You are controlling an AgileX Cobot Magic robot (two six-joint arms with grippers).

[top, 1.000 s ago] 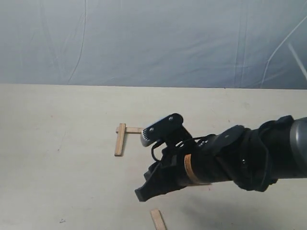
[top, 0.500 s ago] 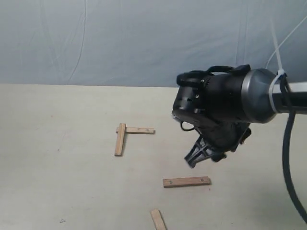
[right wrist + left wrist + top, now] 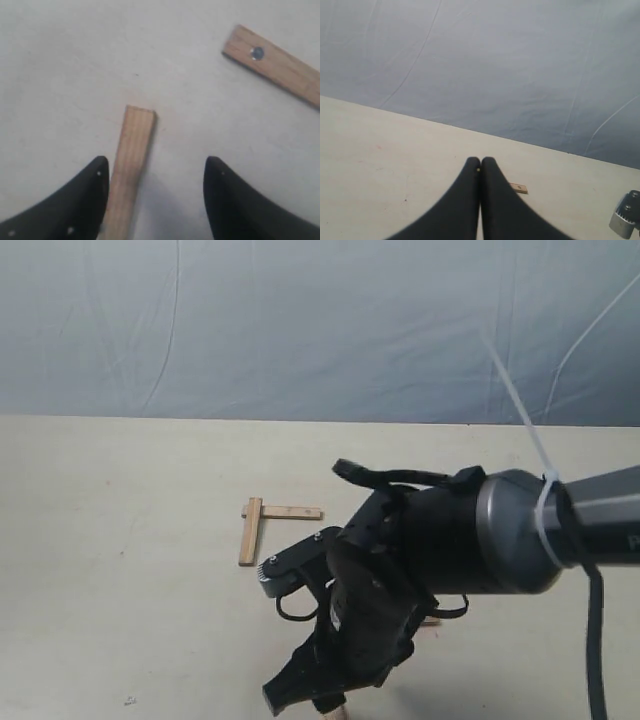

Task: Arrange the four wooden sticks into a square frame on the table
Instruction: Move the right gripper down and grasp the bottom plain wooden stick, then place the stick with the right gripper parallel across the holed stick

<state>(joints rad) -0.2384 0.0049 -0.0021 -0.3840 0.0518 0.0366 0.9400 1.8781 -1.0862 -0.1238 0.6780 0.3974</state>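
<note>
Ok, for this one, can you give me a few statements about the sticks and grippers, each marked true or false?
1. The right gripper is open, with a stick between its fingers. True.
2. The four sticks form a closed square. False: only two sticks meet, in an L.
3. The left gripper is shut with nothing in it. True.
4. The right gripper holds a stick in the air. False: the stick between its fingers lies flat on the table, ungripped.
</note>
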